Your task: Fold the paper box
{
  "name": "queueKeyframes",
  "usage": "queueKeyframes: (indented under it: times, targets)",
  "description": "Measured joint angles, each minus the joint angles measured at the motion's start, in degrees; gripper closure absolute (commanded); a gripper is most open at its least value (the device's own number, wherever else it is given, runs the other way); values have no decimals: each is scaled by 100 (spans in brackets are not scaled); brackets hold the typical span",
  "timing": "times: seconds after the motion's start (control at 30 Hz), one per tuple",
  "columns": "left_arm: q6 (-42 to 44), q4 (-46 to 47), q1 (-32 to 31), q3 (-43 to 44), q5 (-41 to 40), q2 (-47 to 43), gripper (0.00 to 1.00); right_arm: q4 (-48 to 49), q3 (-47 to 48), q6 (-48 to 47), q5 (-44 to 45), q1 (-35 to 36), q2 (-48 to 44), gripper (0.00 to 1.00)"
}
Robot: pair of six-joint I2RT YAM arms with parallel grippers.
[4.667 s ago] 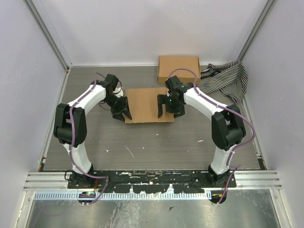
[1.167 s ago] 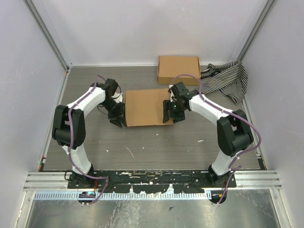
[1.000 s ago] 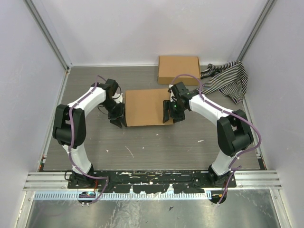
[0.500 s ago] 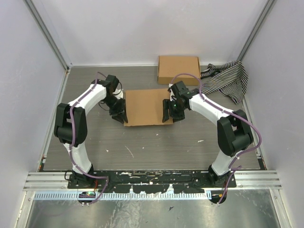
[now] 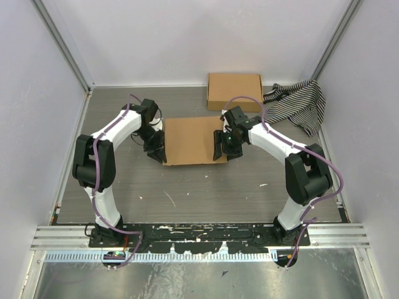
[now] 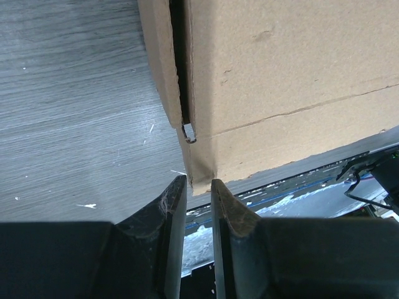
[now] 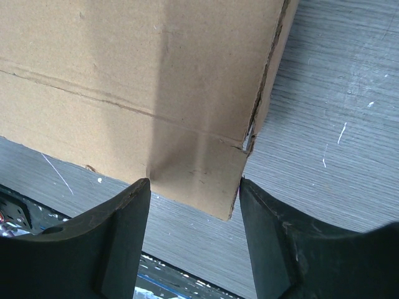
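The paper box [image 5: 192, 140] lies flat with its lid down in the middle of the table, between my two grippers. My left gripper [image 5: 157, 150] is at its front left corner. In the left wrist view the fingers [image 6: 199, 182] are almost together, with the tip of the box's [image 6: 280, 75] corner between the tips. My right gripper [image 5: 222, 147] is at the front right corner. In the right wrist view it [image 7: 195, 187] is partly open, one finger on each side of the box's [image 7: 137, 56] corner.
A second flat brown cardboard box [image 5: 234, 91] lies at the back. A black-and-white striped cloth [image 5: 299, 103] is bunched at the back right. Side walls close in the table on the left and right.
Since 4.7 s ago both grippers have closed in on the box's front corners. The left gripper has narrowed and shifted slightly towards the front. The box has barely moved.
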Motion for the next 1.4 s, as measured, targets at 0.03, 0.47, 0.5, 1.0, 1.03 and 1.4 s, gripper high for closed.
queueKeyframes:
  times: [0.03,0.47,0.5,1.0,1.03,1.4]
  targets:
    - [0,-4,-4,0,-13,0,71,2,0,-2,-2,0,0,36]
    - [-24,46,-42,0,-31,35,74,2,0,-2,-11,0,0,36]
    - [-24,46,-42,0,-31,37,74,2,2,0,-11,0,0,36]
    - [-22,-20,-131,35,-190,37,74,-9,0,0,-17,0,0,36]
    - [-22,-20,-138,35,-197,37,74,-9,0,0,-20,0,0,36]
    - [-22,-166,-243,155,-326,37,73,-13,0,0,-15,0,0,36]
